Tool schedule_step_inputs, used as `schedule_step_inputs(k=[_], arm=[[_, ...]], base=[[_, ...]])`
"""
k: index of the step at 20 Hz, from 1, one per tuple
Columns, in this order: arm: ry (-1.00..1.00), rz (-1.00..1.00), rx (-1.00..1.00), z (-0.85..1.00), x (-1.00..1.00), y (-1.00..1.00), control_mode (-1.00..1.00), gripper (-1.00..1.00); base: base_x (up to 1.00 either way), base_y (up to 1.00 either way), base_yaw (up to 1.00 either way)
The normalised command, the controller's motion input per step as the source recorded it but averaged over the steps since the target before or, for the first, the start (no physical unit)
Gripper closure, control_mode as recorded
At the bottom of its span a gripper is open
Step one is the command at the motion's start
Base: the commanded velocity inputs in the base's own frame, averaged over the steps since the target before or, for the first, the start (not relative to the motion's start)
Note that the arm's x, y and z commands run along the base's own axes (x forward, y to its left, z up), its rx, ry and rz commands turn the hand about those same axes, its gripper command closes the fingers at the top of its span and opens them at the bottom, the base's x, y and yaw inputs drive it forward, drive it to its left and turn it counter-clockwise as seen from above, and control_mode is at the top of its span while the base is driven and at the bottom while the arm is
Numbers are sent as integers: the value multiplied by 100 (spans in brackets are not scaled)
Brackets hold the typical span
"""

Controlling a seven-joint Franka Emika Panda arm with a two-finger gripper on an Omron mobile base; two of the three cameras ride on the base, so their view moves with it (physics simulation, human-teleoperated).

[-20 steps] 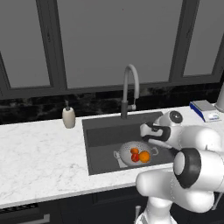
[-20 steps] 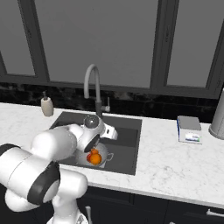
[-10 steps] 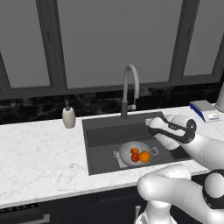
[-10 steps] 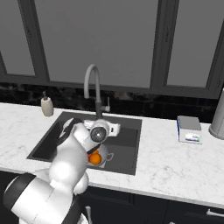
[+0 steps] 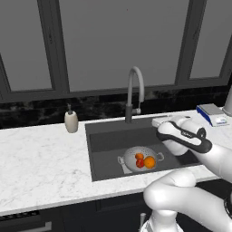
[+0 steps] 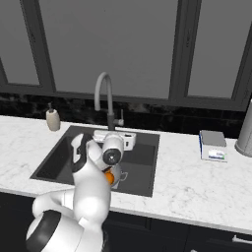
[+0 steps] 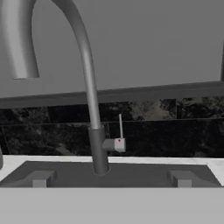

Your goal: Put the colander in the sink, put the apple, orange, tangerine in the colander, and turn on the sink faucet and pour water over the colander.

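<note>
left base, arm: had swung up off the colander (image 5: 141,159) over the last second; hand now sat over the sink's (image 5: 106,140) right side, pointed at the back wall.
left base, gripper: gripper (image 5: 157,122) near the sink's back right corner, just right of the sink faucet (image 5: 135,93); jaws looked spread, nothing in them.
left base, fruit: apple (image 5: 139,157), orange (image 5: 149,162) and a smaller orange ball beside the apple, likely the tangerine (image 5: 140,162), all lay in the colander near the sink's front edge.
left base, soap bottle (image 5: 70,121): on the surface at the back, left of the sink.
right base, arm: same swing seen; hand raised over the sink's middle, gripper (image 6: 129,141) just below and right of the faucet stem.
right base, colander: mostly hidden by the arm; an orange patch peeked out.
hand view, faucet: stem centred, small side lever (image 7: 120,138) upright on its right, no water running.
meaning: loading looked finished; lever was likely next.
</note>
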Motion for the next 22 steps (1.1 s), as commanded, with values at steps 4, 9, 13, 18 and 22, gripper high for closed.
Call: schedule_step_inputs(k=[4,9,13,18,22], arm=[[-1,0,0,23,1,0,-100,-100],[0,0,0,14,10,0,-100,-100],[0,0,0,11,28,2,-100,-100],[0,0,0,2,22,1,-100,-100],[0,0,0,0,14,0,-100,-100]], base=[[0,0,0],[0,0,0],[0,0,0],[0,0,0],[0,0,0]])
